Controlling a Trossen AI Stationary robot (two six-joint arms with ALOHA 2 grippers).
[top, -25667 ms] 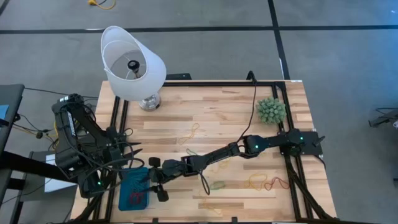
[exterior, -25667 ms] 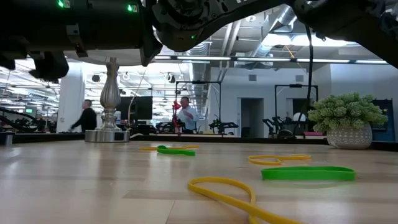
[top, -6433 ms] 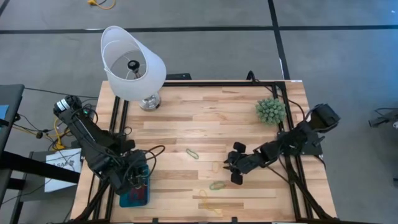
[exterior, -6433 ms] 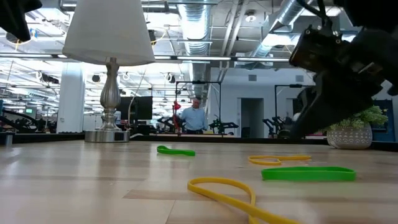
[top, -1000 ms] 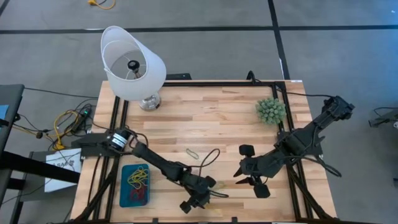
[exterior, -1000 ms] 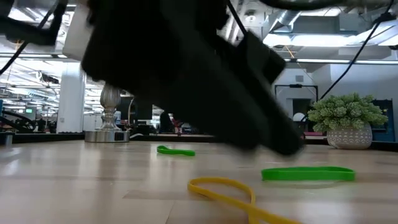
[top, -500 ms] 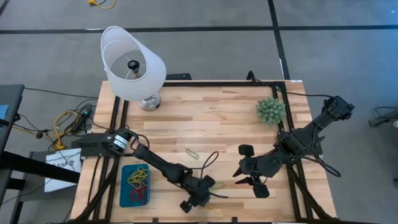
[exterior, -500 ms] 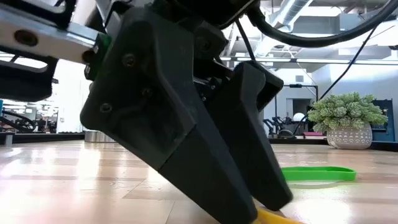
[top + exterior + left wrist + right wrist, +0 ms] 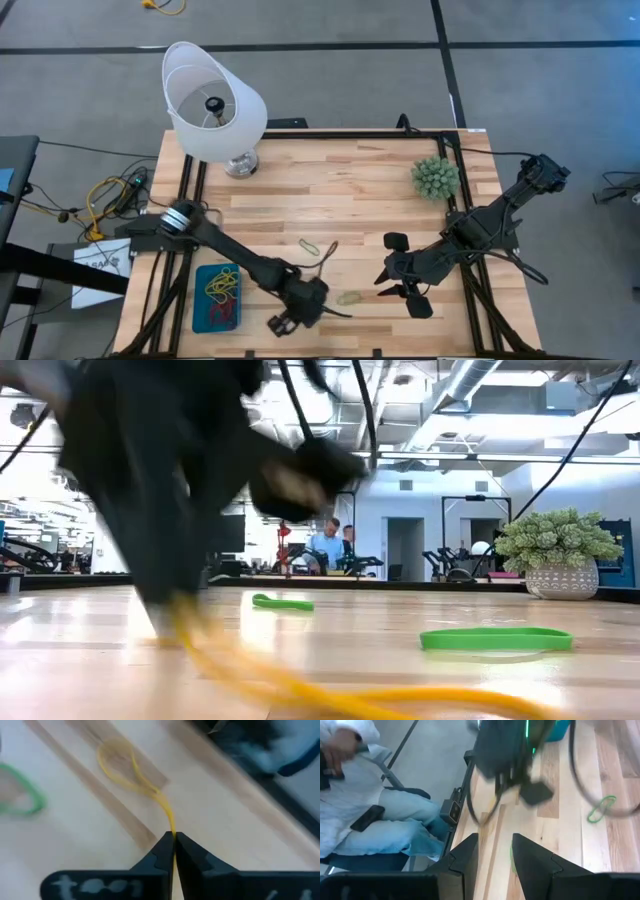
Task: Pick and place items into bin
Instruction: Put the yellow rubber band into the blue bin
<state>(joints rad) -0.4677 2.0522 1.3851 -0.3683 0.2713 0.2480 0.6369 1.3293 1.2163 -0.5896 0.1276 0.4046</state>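
Note:
My left gripper [image 9: 285,320] is near the table's front edge, right of the teal bin [image 9: 200,322], and is shut on a yellow rubber band [image 9: 122,762]. The bin holds several red and yellow bands. Green bands lie loose on the wood, one [image 9: 349,298] just right of my left gripper and one [image 9: 310,246] farther back. My right gripper [image 9: 398,282] hovers open right of centre, with nothing between its fingers [image 9: 467,855]. My left gripper pinches one end of the yellow band [image 9: 171,827] between its two fingertips, coming at it from above. The band runs out from the fingertips in a thin strand. Its far loop [image 9: 400,698] trails on the table.
A white lampshade [image 9: 213,100] on a silver base stands at the far left, and a spiky green plant [image 9: 436,178] at the far right. In the right wrist view a seated person [image 9: 375,820] shows beyond the table's edge.
My left gripper has come down to the right of the bin and shut on the yellow band's end. The band has been drawn out behind it, its loop dragging along the wood. My right gripper has risen and moved to the right, away from the bin.

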